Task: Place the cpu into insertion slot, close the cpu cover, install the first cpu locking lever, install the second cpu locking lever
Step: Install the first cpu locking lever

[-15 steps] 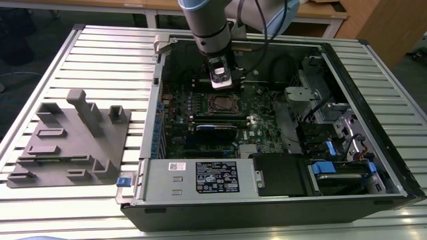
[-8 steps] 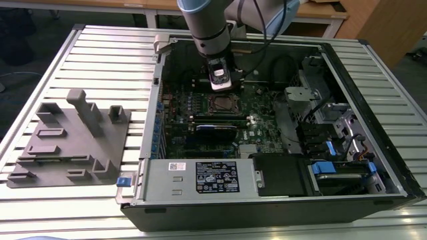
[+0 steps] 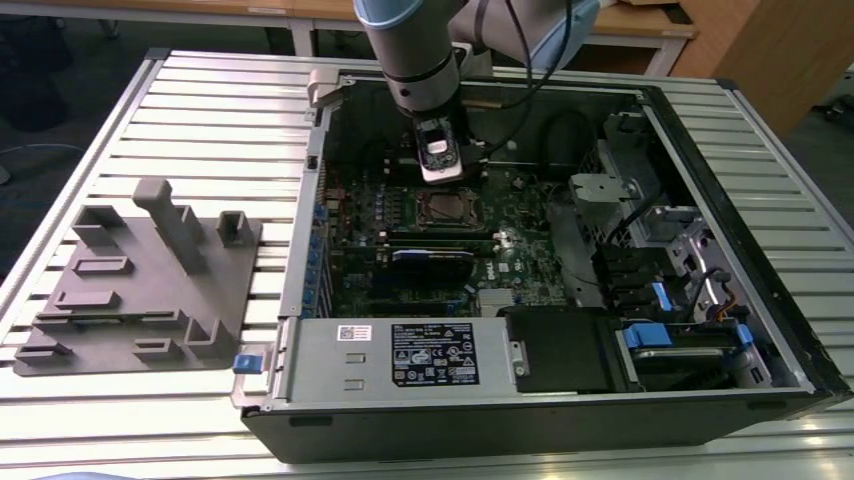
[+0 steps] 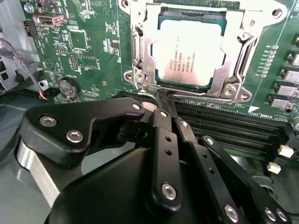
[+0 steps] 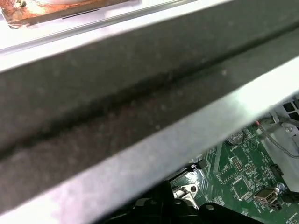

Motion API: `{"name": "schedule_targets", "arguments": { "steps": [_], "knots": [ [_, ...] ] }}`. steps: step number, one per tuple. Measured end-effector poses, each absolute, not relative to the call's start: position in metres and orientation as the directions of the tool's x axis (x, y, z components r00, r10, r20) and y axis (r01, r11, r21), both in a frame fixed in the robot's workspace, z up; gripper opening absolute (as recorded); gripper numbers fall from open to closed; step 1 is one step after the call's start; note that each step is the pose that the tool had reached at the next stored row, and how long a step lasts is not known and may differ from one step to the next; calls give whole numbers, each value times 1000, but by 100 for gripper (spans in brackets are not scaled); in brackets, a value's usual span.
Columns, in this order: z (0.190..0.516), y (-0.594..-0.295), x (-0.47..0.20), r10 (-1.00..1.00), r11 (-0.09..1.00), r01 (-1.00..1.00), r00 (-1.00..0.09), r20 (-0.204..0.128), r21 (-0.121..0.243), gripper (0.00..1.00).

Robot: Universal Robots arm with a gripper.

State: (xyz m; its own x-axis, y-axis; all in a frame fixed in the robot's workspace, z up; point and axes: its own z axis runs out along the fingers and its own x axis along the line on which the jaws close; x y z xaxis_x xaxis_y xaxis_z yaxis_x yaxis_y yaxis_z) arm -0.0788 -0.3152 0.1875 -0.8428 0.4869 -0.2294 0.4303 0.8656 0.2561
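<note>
The cpu (image 4: 189, 53) lies flat in the insertion slot (image 3: 443, 208) on the green motherboard, its silver top facing up. The cpu cover (image 4: 233, 46) is folded down around it as a metal frame. A thin wire locking lever (image 4: 244, 58) runs along one side of the frame, and another rod lies along the socket edge nearest the fingers. My gripper (image 4: 160, 96) has its black fingers (image 4: 164, 135) pressed together, tips right at that socket edge. They do not pinch the rod. In the exterior view the gripper (image 3: 443, 172) hangs just behind the socket inside the open case.
Long black memory slots (image 4: 224, 126) run beside the socket, near my fingers. A power supply (image 3: 400, 355) fills the case front and a drive cage (image 3: 667, 260) its right. The case wall (image 5: 140, 93) crosses the first wrist view. A grey fixture (image 3: 140, 280) lies on the slatted table.
</note>
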Motion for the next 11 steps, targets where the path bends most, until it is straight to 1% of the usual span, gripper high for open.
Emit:
{"name": "schedule_targets", "arguments": {
  "steps": [11],
  "knots": [
    [192, -317, -79, 487, 865, 430, -843, -229, 259, 11]
  ]
}}
